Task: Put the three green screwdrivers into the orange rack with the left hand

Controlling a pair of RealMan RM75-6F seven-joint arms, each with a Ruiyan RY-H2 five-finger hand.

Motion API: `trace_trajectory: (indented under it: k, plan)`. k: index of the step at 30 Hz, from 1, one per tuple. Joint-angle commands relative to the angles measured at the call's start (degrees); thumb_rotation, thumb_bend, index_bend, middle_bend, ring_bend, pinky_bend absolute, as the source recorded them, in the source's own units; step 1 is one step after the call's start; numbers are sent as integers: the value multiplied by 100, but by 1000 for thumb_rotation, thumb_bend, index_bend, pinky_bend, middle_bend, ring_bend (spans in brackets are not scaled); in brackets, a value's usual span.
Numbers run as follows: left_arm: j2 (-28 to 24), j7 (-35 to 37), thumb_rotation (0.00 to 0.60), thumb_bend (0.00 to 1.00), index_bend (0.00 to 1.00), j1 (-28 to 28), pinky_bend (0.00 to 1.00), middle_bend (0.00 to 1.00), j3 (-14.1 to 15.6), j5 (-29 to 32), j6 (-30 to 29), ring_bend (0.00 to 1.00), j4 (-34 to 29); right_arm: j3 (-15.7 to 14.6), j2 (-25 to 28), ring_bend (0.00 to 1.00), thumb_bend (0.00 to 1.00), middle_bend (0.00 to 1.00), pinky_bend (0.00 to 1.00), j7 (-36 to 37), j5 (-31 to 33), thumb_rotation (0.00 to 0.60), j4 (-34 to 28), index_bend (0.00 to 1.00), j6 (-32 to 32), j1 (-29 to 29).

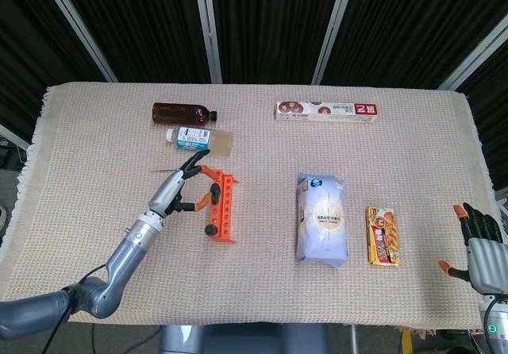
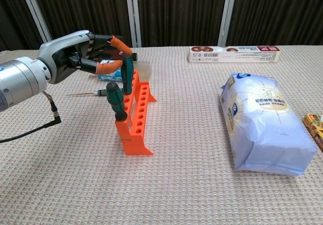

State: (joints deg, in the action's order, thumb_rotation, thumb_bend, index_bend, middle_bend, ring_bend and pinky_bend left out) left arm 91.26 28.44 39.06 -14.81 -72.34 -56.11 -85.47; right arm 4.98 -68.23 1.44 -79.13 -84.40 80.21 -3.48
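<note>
The left hand [image 2: 83, 58] pinches a green screwdriver [image 2: 126, 73] between its orange-tipped fingers [image 2: 109, 67], the tool standing in a far hole of the orange rack [image 2: 135, 121], which tilts leftward. A second screwdriver [image 2: 115, 100] stands in a near hole (also leaning); a third [image 2: 93, 92] lies on the desk [image 2: 192, 184] behind. The right hand [image 1: 479, 239] rests at the desk's edge, fingers spread.

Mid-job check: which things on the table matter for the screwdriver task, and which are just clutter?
Job: orange rack; near screwdriver standing in it; second screwdriver at the left hand; third screwdriver lying behind the rack.

Clutter: brown bottle; clear bottle; long box; white bag; snack pack.
</note>
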Motion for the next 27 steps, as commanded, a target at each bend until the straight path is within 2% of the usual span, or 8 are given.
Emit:
trace_trajectory:
  k: [1,10,16,20,23,27]
  plan:
    - [-4,9,600,405,276,-6,0,0,-2,-15,-9,0,-11,0,0,0,0,0,0,0,2,600,-1,0,2,1]
    - [-114,61,600,404,244,-51,0,0,-18,-140,-107,0,-169,1,4,0,0,0,0,8,0,600,-5,0,14,7]
    - [-540,-35,600,422,251,-124,0,29,-74,-131,-130,0,-398,4,14,0,0,0,0,1,-10,600,-15,0,23,4]
    - [-760,-409,600,490,287,-85,0,51,-98,3,-35,0,-357,2,10,0,0,0,0,1,-21,600,-15,0,17,-4]
    - [-885,-792,600,499,314,-28,0,50,-131,158,33,0,-290,-1,4,0,0,0,0,-2,-33,600,-19,0,15,-10]
    - [-976,-1744,600,500,366,144,0,41,-172,562,153,0,-24,-5,-3,0,0,0,0,-12,-56,600,-31,0,15,-22]
